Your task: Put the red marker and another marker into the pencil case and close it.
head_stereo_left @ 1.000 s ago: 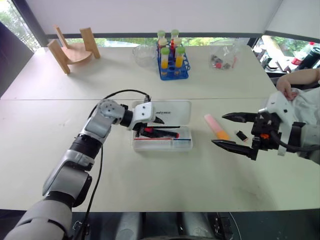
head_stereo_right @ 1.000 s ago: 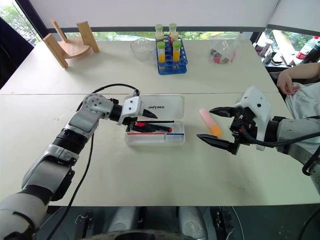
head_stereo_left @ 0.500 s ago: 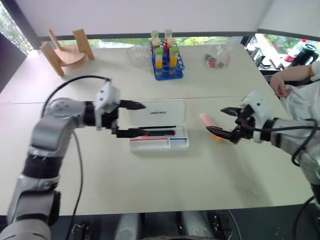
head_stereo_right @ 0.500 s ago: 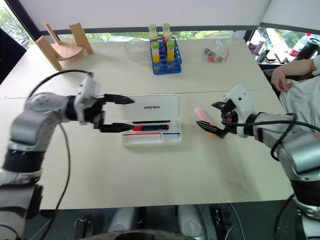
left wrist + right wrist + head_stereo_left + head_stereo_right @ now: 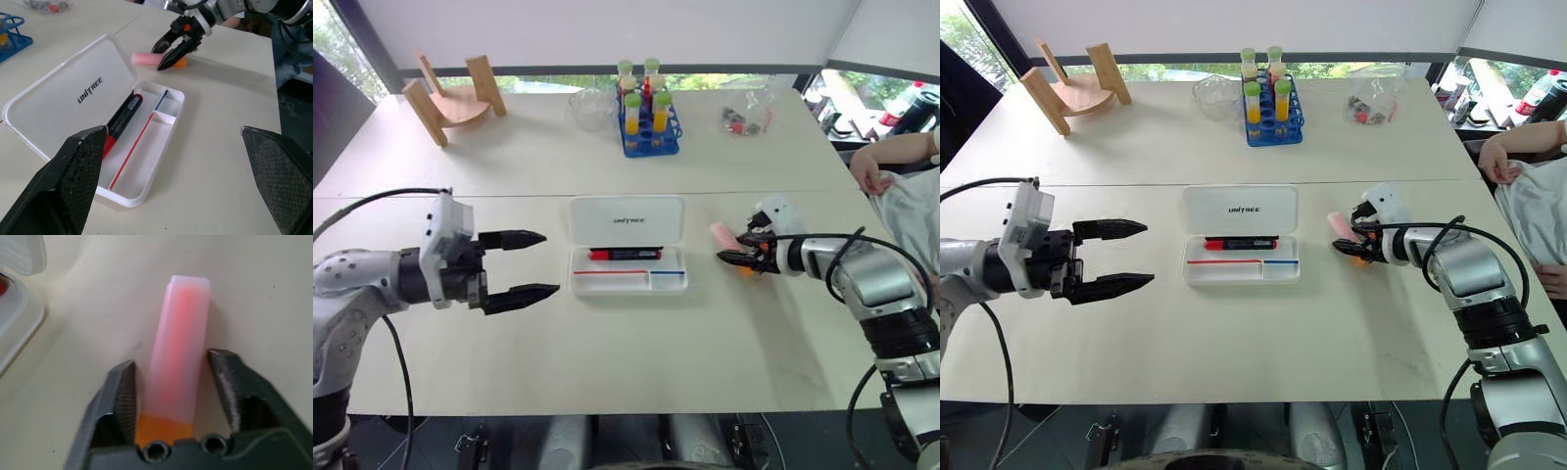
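Note:
The white pencil case (image 5: 626,285) lies open at mid-table, its lid (image 5: 615,217) folded back flat. Inside the tray rests the red marker (image 5: 625,254), lengthwise along the hinge side. My left gripper (image 5: 549,262) hovers open to the left of the case, holding nothing. Right of the case lies the other marker, a pink highlighter (image 5: 722,233) with an orange end. My right gripper (image 5: 730,257) has its fingers (image 5: 122,391) on both sides of the pink body, not yet touching it, and the highlighter (image 5: 181,333) still rests on the table.
A blue rack of tubes (image 5: 651,122), a clear bowl (image 5: 592,106), a plastic bag (image 5: 749,116) and a wooden stand (image 5: 455,98) line the far side. A person's hand (image 5: 871,176) rests at the right edge.
My left gripper has drawn back leftward from the case, open, leaving the red marker in the tray. My right gripper has moved down onto the highlighter and is closing around it.

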Tool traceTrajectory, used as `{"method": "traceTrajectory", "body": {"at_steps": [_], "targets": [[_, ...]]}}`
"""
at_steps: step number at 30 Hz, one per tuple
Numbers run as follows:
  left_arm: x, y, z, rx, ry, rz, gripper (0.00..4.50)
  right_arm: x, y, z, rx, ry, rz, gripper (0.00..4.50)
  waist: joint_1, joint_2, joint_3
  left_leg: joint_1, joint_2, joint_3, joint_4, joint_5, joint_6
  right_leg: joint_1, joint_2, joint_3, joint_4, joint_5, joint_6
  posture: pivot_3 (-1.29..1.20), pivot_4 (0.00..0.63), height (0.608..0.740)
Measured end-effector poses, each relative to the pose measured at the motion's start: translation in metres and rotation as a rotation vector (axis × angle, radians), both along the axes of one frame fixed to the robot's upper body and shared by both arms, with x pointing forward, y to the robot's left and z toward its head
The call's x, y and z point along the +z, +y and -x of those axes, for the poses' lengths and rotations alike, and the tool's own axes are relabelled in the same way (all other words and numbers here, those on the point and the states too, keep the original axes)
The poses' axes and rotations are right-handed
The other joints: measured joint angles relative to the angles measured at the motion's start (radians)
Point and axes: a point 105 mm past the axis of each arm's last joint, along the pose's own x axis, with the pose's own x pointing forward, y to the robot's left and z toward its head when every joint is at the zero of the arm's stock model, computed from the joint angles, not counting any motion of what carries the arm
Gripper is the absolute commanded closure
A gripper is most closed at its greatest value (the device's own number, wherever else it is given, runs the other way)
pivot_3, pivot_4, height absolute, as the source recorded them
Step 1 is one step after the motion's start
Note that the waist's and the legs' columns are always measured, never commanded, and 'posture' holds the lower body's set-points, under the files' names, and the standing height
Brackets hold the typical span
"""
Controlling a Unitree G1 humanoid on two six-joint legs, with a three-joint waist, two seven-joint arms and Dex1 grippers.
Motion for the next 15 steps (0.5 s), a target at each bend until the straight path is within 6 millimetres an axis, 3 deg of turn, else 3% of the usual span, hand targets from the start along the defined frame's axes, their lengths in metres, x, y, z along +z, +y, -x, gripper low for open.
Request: {"method": "traceTrajectory", "body": {"at_steps": [1,5,8,12,15], "targets": [[0.001,0.000,0.000,0.007,-0.005,0.002,0.00,0.000,0.000,-0.001,0.003,0.001,0.001,3.68,0.001,0.000,0.000,0.000,0.000,0.000,0.000,0.000,0.000,0.000,0.000,0.000,0.000,0.000,0.000,0.00,0.150,0.740],[0.003,-0.001,0.000,0.012,-0.006,0.006,0.00,0.002,0.004,0.001,0.041,0.006,-0.009,3.66,0.003,0.000,0.000,0.000,0.000,0.000,0.000,0.000,0.000,-0.001,0.000,0.000,0.000,0.000,0.000,0.00,0.150,0.740],[0.002,0.001,0.003,0.010,0.006,-0.018,0.00,0.022,0.015,0.014,0.173,-0.019,-0.019,3.66,0.006,0.005,0.003,-0.001,0.000,0.000,-0.001,0.000,0.000,-0.002,0.000,0.000,0.000,0.000,0.000,0.00,0.150,0.740],[0.002,0.003,0.007,-0.010,0.025,-0.042,0.00,0.088,0.054,0.059,0.557,-0.146,-0.034,3.66,0.009,0.007,0.004,-0.001,0.001,0.000,-0.002,0.000,0.000,-0.001,0.001,-0.001,-0.002,0.000,0.000,0.00,0.150,0.740],[0.005,0.003,0.005,-0.019,0.016,-0.041,0.00,0.093,0.094,0.079,0.764,-0.154,-0.100,3.66,-0.001,0.004,0.003,0.002,0.001,0.001,-0.002,0.000,0.000,0.001,0.001,-0.001,-0.001,0.001,-0.001,0.00,0.150,0.740]]}}
